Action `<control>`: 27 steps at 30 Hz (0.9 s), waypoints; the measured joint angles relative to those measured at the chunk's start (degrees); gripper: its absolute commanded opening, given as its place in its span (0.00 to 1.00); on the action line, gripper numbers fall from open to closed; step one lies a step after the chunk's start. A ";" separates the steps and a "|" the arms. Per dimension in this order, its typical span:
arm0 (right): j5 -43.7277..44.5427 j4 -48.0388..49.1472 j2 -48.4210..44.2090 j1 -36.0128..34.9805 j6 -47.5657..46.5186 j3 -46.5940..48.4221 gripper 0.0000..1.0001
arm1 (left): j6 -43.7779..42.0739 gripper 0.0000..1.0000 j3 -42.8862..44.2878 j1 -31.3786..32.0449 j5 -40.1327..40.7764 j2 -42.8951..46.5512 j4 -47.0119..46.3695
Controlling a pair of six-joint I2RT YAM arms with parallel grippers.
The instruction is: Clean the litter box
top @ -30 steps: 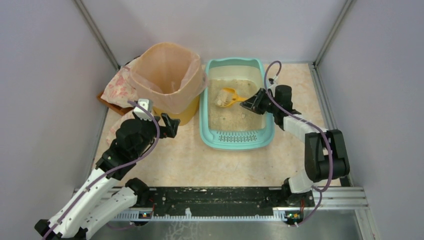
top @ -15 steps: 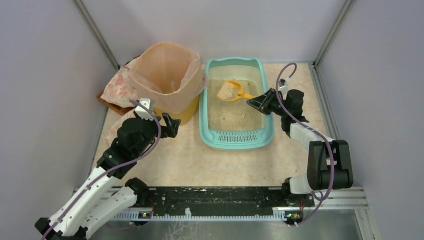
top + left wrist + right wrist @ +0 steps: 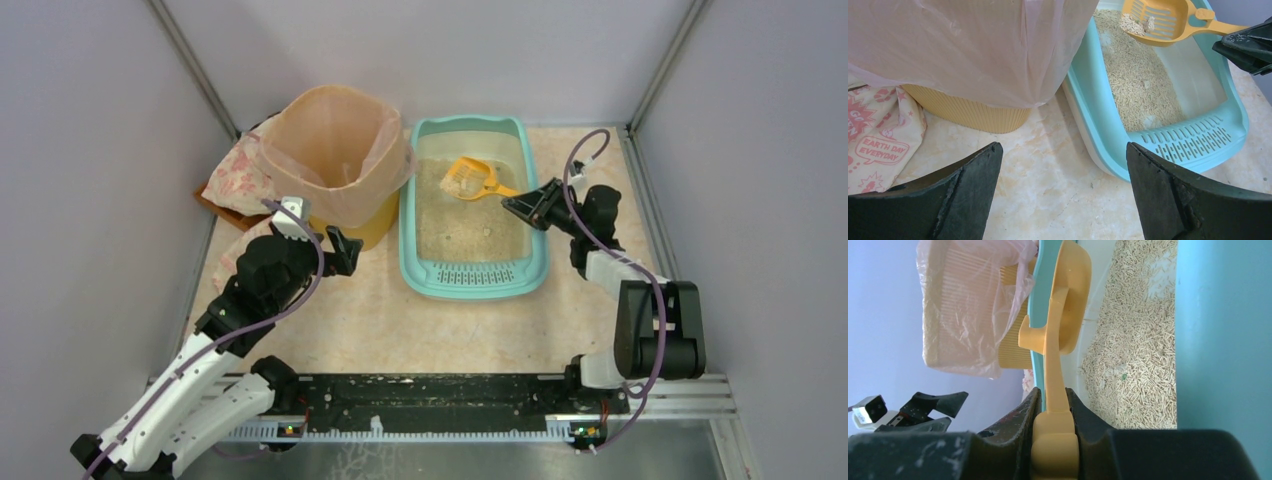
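Note:
The teal litter box lies at the table's back centre, beige litter inside and a slotted grille at its near end. My right gripper hovers over the box's right rim, shut on the handle of a yellow slotted scoop. The right wrist view shows both fingers clamped on that handle, beside the box's wall. The scoop hangs above the litter with a few clumps in it. My left gripper is wide open over bare table, left of the box.
A round yellow bin with a peach bag liner stands left of the litter box, nearly touching it. A printed cloth bag lies behind and left of the bin. Enclosure walls close in on three sides.
My right gripper has lifted the scoop out of the litter and drawn back to the right. Most of the litter in the scoop has sifted out. The left arm stayed put.

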State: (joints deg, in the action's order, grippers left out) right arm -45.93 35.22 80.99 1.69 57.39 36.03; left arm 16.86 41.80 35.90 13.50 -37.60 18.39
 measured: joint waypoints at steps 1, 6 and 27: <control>-0.13 0.22 0.04 0.00 0.33 -0.04 0.00 | 0.00 0.99 0.00 0.00 0.00 0.02 -0.02; -0.76 0.83 0.35 0.22 0.74 -0.04 0.00 | 0.00 0.99 0.00 0.00 -0.04 -0.02 0.00; -1.73 -2.71 0.57 2.16 -2.84 0.28 0.00 | 0.02 0.99 0.00 0.00 -0.07 -0.26 -0.04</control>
State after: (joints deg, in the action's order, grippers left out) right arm -47.66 32.51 81.56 3.86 54.54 36.32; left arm 16.88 41.80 35.90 13.43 -37.87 18.35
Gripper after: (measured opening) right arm 0.207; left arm 0.987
